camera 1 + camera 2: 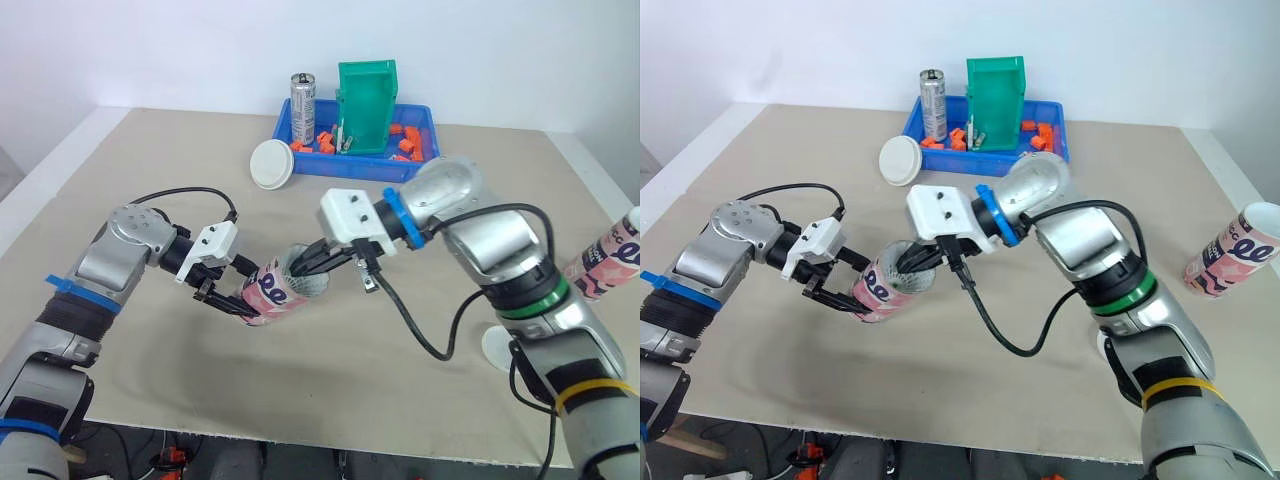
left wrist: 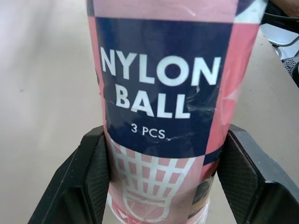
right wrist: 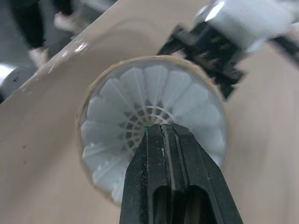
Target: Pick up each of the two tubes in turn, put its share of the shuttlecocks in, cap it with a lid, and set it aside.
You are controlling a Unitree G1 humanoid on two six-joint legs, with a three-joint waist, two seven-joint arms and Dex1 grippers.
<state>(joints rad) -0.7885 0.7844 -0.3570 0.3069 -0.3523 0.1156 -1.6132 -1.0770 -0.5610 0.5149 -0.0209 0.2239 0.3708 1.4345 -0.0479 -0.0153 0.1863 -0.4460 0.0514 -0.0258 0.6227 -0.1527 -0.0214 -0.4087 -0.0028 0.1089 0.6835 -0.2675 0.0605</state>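
Above the middle of the worktop (image 1: 150, 390), the left tool (image 1: 250, 293) grips a pink-and-navy tube (image 1: 285, 285) around its lower body. It tips the tube on a slant so the open mouth faces the right tool (image 3: 161, 128). That angle appears chosen to give the opposite arm a straight line into the opening.

The left tool's 2 fingers (image 2: 93, 177) are spread just to the tube's width and pressed against its printed sides. The right tool's fingers are drawn together into 1 narrow point. Their tips sit at the centre of a white shuttlecock (image 3: 135, 102), whose skirt fills the mouth of the tube. By the look of it the tool is pushing the shuttlecock down inside rather than carrying it.

The 2nd tube (image 1: 612, 255) stands upright at the worktop's right edge, well apart and untouched. A white lid (image 1: 271, 163) waits near the blue tray (image 1: 428, 112) at the back. Capping seems not yet begun, so the task looks less than half done.
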